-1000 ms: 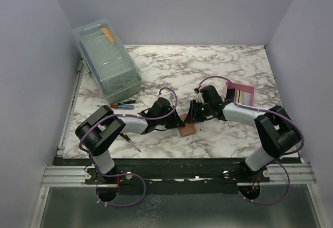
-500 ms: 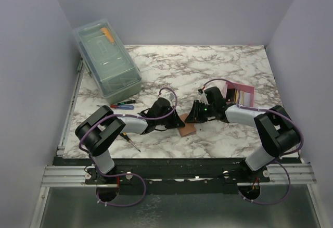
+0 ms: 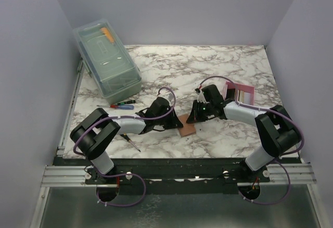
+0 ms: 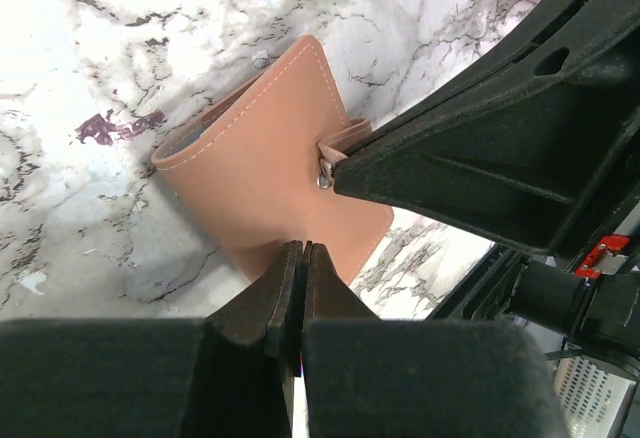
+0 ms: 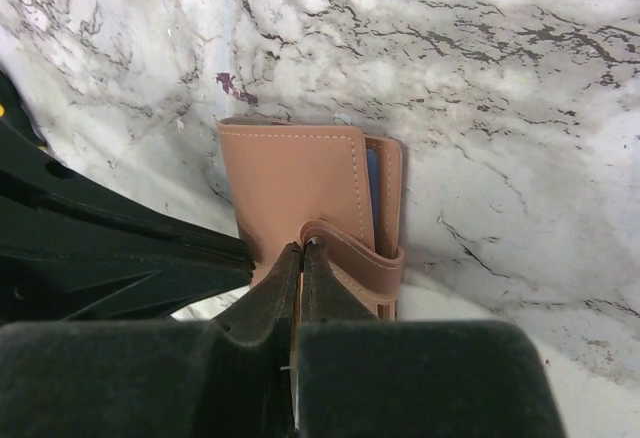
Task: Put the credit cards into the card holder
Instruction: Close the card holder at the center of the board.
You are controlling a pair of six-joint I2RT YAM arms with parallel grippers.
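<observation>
Right gripper (image 5: 302, 248) closed since earlier, angled down onto card holder (image 5: 290, 173) strap (image 5: 355, 255); left gripper (image 4: 303, 249) also closed, at edge.

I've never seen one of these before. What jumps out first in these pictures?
Near the middle of the marble table lies a small tan card holder with both arms bent in over it. The left gripper is shut with its tips at the holder's edge, and the right gripper is shut on its strap. At the far left corner sits a big translucent green box.
</observation>
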